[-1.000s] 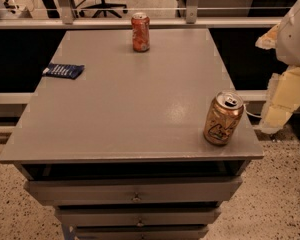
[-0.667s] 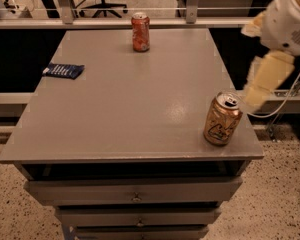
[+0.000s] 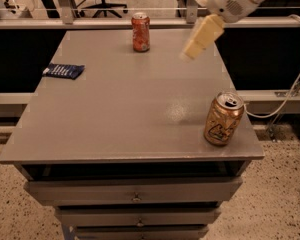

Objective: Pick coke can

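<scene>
The coke can is a small red-orange can with whitish markings and a silver top. It stands upright near the far edge of the grey table. My gripper is cream-coloured and hangs in the air over the far right part of the table, to the right of the coke can and apart from it. It holds nothing that I can see.
A gold-brown can with a green mark stands near the table's front right corner. A dark blue packet lies at the left edge. Drawers are below the tabletop. A white cable hangs on the right.
The arm has swung toward the far side and to the left, from beside the table's right edge near the gold-brown can to above the far right of the table. The cans have not moved.
</scene>
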`<state>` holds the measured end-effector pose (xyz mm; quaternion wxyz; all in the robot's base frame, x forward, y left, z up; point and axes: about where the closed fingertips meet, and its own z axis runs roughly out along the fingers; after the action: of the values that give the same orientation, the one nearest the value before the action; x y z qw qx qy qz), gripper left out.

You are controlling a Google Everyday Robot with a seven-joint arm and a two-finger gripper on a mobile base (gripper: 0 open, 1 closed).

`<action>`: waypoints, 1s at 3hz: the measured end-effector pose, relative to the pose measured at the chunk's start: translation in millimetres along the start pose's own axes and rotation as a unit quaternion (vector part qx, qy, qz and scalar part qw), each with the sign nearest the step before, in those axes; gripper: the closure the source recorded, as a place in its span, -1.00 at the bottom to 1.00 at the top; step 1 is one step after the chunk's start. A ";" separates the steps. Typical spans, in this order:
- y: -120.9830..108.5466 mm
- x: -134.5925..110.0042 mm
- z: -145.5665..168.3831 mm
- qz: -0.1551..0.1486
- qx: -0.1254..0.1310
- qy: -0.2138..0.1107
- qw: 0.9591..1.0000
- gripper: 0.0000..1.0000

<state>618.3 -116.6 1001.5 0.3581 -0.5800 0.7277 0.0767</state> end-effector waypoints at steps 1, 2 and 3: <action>-48.3 -30.1 41.6 0.000 0.029 -0.080 0.996 -1.00; -92.4 -39.1 78.1 0.012 0.045 -0.149 0.988 -1.00; -92.3 -39.1 78.3 0.012 0.044 -0.149 0.988 -1.00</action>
<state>737.9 -73.6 996.1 0.4870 -0.5369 0.6757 0.1340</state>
